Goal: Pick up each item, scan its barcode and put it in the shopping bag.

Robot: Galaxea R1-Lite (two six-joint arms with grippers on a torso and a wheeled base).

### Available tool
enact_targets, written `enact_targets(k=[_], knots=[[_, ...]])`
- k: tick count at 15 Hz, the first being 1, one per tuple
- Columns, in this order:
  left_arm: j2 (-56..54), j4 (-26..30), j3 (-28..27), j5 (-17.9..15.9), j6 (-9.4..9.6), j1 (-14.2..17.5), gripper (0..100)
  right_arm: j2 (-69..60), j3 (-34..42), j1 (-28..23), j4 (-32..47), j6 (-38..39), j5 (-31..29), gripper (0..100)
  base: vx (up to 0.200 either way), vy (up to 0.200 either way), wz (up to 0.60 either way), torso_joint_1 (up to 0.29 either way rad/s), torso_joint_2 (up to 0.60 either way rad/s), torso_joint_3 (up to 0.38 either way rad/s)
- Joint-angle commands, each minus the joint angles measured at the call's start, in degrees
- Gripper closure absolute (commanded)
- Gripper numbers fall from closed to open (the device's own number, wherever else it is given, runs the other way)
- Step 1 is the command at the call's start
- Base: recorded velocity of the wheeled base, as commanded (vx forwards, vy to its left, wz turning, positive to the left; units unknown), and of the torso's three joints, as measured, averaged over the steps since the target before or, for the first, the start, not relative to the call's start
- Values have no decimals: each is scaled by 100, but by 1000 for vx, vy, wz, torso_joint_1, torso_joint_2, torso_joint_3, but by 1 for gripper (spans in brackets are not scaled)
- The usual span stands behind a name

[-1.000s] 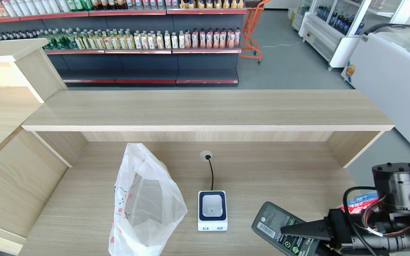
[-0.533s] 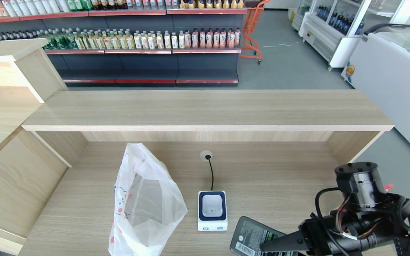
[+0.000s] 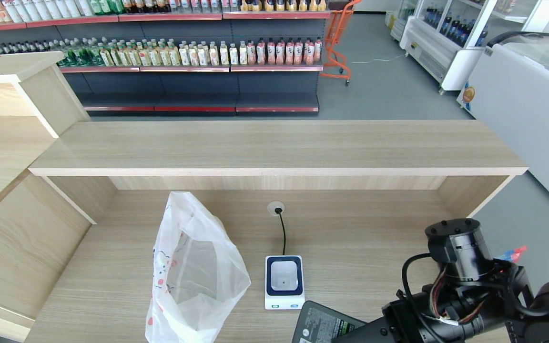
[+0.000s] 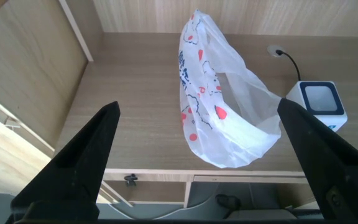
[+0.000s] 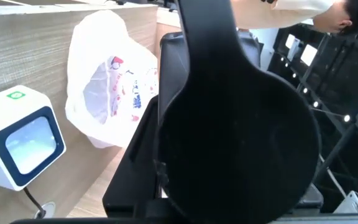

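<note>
My left gripper [image 4: 197, 109] hangs with its fingers wide apart, holding nothing. The shopping bag [image 3: 193, 267] looks empty, so I judge nothing is packed yet. Just right of the scanner [image 3: 284, 281], my right gripper [image 3: 353, 333] is clamped on a dark packet [image 3: 320, 326]. Scanning and bagging remain.

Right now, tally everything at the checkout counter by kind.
shopping bag: 1
barcode scanner: 1
packaged items: 2 (dark pouch, red-and-blue packet, partly hidden)
Total: 4
</note>
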Motion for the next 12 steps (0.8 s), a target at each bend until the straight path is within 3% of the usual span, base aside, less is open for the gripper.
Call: enact_targets(k=[1, 12], knots=[[-2, -1, 1, 3, -6, 0, 0, 52, -16, 26, -12, 0, 2, 100, 0, 0, 0, 0, 0, 0], [-2, -1, 1, 3, 3, 0, 0, -80, -33, 52, 6, 9, -6, 100, 0, 0, 0, 0, 0, 0]])
